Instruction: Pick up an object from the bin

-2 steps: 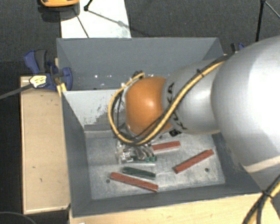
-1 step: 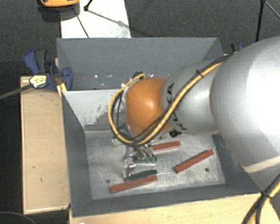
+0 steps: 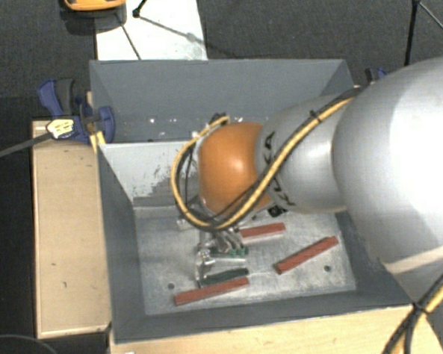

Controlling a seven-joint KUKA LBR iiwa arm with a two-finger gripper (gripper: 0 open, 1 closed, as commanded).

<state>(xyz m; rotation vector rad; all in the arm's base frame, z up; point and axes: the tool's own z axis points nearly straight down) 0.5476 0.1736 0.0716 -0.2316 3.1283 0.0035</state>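
End effector [image 3: 210, 264] low in bin [image 3: 124, 238], near floor, centre-left, right above small dark green piece [image 3: 229, 272]. Apart or together: can't tell. Red-brown bar [image 3: 211, 290] just in front of piece. 2nd bar [image 3: 305, 255] lies to the right. 3rd bar [image 3: 264, 232] lies behind, by the arm.

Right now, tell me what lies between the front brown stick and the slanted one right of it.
Camera view: only bare bin floor separates the front stick from the slanted stick.
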